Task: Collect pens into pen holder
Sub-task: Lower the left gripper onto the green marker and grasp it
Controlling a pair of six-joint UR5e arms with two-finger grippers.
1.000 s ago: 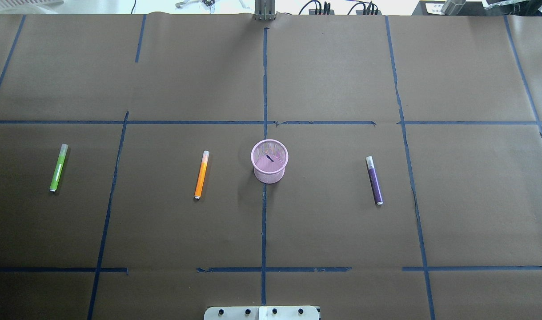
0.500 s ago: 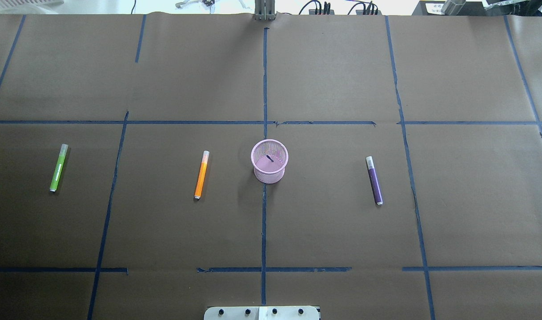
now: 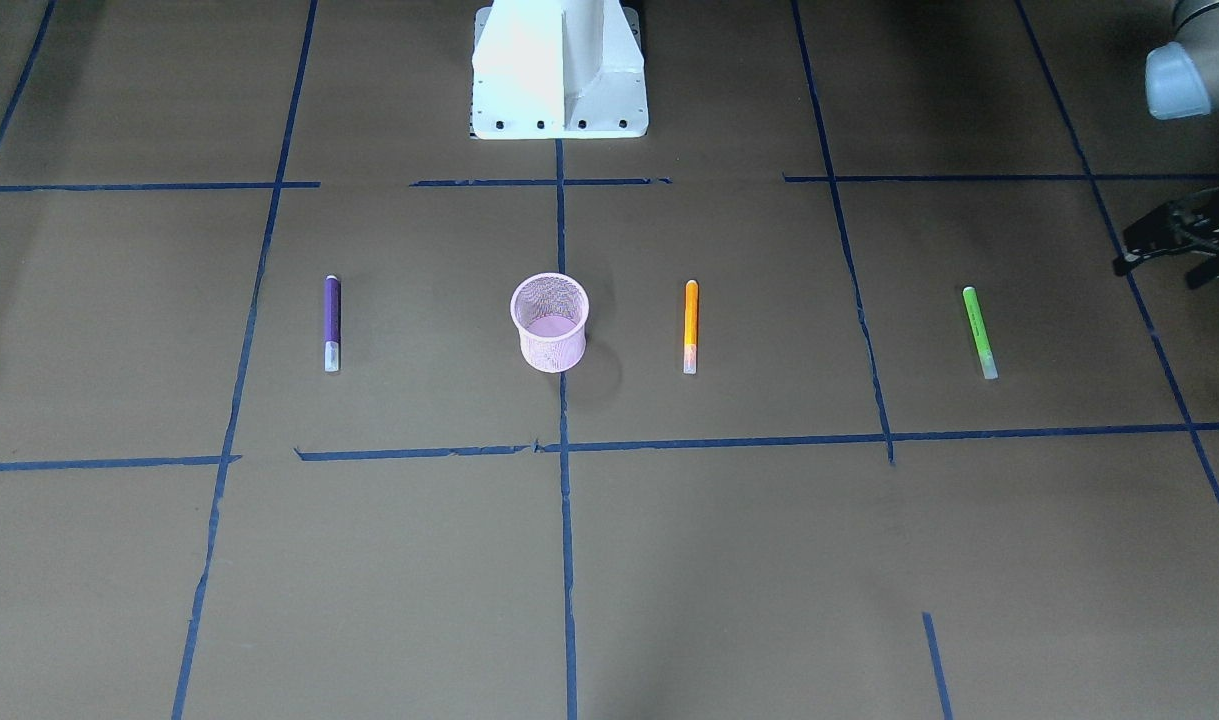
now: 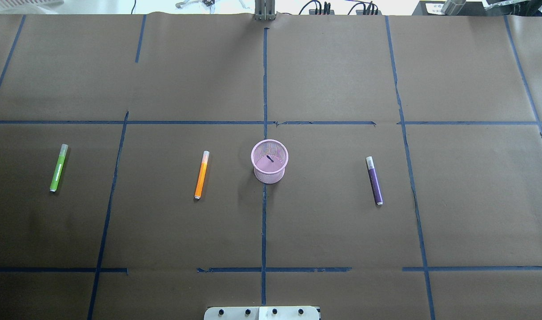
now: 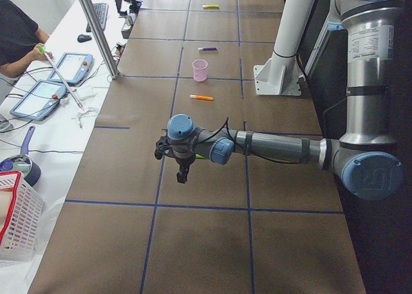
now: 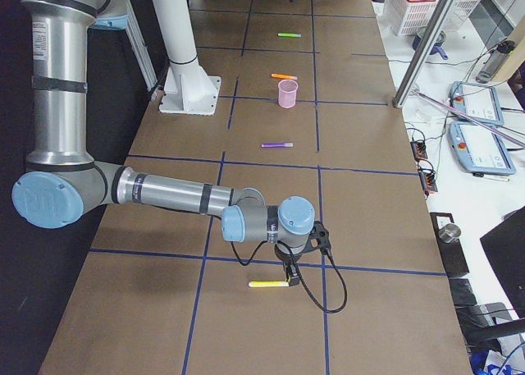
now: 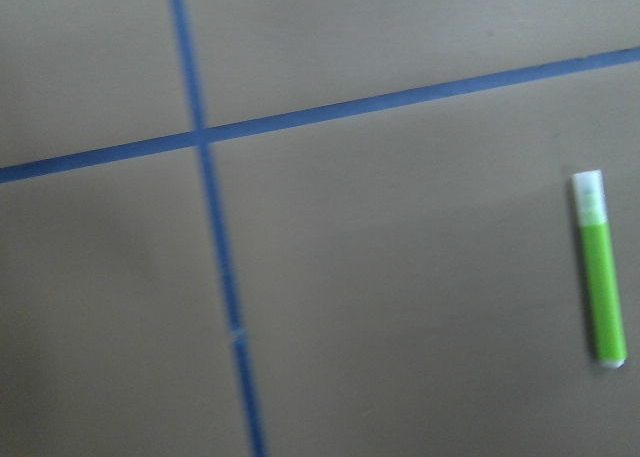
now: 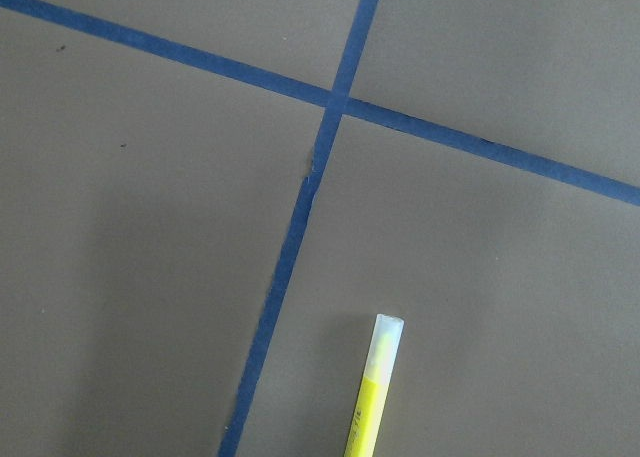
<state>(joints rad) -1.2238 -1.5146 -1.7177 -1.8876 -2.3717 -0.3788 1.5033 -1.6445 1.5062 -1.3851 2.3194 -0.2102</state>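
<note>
The pink mesh pen holder [image 4: 269,161] stands upright and empty at the table's middle; it also shows in the front view [image 3: 550,322]. The orange pen [image 4: 201,174] lies left of it, the green pen [image 4: 58,168] far left, the purple pen [image 4: 374,180] right. My left gripper [image 3: 1157,272] hovers beyond the green pen [image 3: 979,332], jaws apart and empty; its wrist view shows that pen [image 7: 601,267]. My right gripper [image 6: 289,264] hovers by a yellow pen [image 6: 269,284], also in its wrist view [image 8: 372,397]; it is open.
The robot base [image 3: 559,70] stands at the table's near edge. Blue tape lines cross the brown paper. A metal post [image 5: 96,30], tablets [image 5: 71,67], a white basket [image 5: 16,217] and an operator sit along the far side.
</note>
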